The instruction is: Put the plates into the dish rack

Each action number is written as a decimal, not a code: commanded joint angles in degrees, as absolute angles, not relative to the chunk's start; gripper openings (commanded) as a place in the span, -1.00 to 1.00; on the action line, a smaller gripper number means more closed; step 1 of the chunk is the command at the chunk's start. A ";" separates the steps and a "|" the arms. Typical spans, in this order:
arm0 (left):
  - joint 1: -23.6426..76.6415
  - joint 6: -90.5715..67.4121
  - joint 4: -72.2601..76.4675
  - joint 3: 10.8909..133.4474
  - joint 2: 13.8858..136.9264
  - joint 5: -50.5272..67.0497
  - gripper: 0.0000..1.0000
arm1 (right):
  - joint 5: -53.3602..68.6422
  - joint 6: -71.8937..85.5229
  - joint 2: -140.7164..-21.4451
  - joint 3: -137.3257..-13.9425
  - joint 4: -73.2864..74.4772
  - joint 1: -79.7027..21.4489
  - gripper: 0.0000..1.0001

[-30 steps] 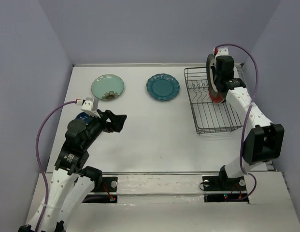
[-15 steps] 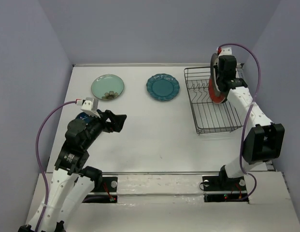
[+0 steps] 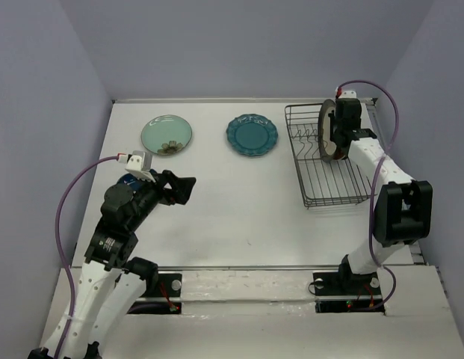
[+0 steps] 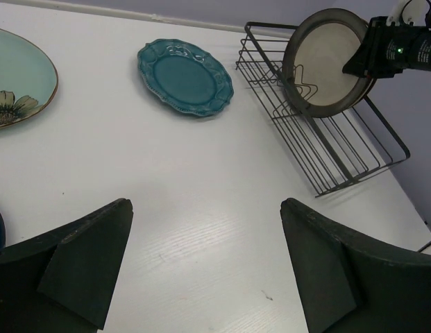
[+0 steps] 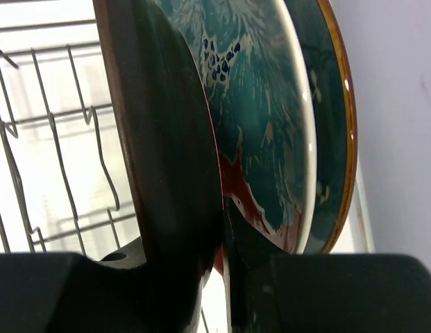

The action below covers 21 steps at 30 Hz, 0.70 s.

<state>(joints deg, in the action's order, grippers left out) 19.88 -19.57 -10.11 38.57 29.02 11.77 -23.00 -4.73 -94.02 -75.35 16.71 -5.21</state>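
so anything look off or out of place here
Nothing stands out. The right gripper holds the cream plate on edge at the rack; the mint plate and teal plate lie flat and whole on the table.

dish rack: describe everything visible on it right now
The dish rack is a rectangular, open-topped basket of thin black wire with a grid floor, low sides and a row of bent upright tines inside. It sits flat on the white table at the far right. A cream plate with a brown rim stands on edge among the tines at its far end, held by the right gripper. Whether the plate rests on the wire is unclear.
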 commanded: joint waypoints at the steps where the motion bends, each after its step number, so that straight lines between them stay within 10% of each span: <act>1: 20.30 -19.68 -7.91 37.97 29.09 11.78 0.98 | -23.12 -0.18 -91.84 -74.19 4.84 -3.52 -0.86; 6: 20.30 -21.09 -7.30 37.88 31.10 10.81 0.98 | -22.59 3.86 -92.11 -72.77 4.75 -3.52 -0.66; 13: 20.30 -25.13 -7.65 40.43 38.66 9.23 0.98 | -24.35 6.68 -88.78 -73.39 6.59 -3.52 0.57; 21: 20.48 -33.30 -1.85 40.08 47.89 7.47 0.98 | -19.51 7.64 -78.23 -73.30 8.09 -3.52 0.82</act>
